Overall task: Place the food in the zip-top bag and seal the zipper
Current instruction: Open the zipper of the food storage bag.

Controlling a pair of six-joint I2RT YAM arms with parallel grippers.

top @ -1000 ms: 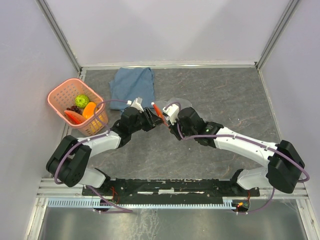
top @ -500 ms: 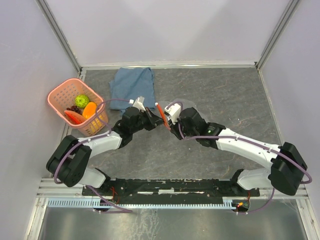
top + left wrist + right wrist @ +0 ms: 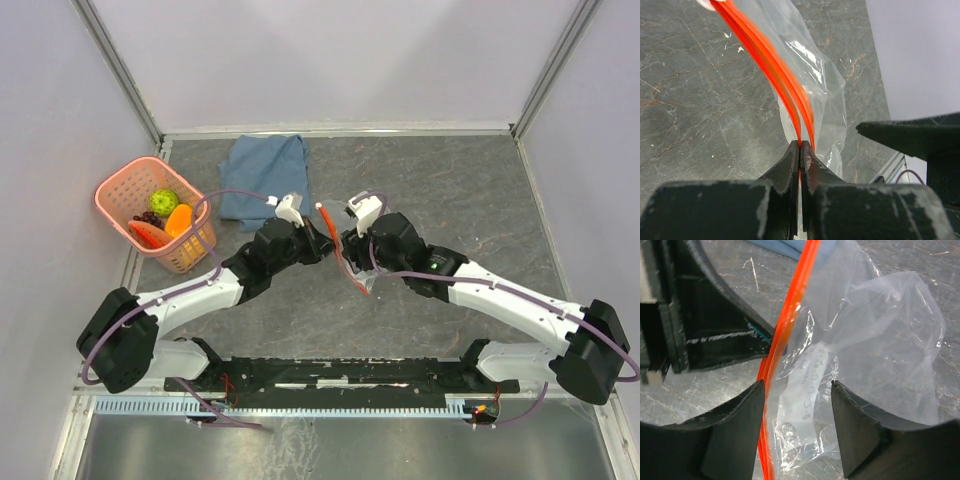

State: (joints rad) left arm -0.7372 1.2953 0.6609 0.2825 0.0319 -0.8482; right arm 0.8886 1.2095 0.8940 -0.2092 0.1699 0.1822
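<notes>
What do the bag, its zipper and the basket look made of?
Bag: thin clear plastic film, glossy; it is see-through, crinkled and catches glare.
Zipper: smooth orange-red plastic strip, probably stiffer than the film, as it holds a clean line.
Basket: pink, perforated, likely moulded hard plastic, fairly matte.

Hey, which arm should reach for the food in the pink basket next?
Probably left. The pink basket sits on its side; the right gripper would have to cross the left arm. But the left gripper is pinching the zipper, so the open right one must take the bag first.
</notes>
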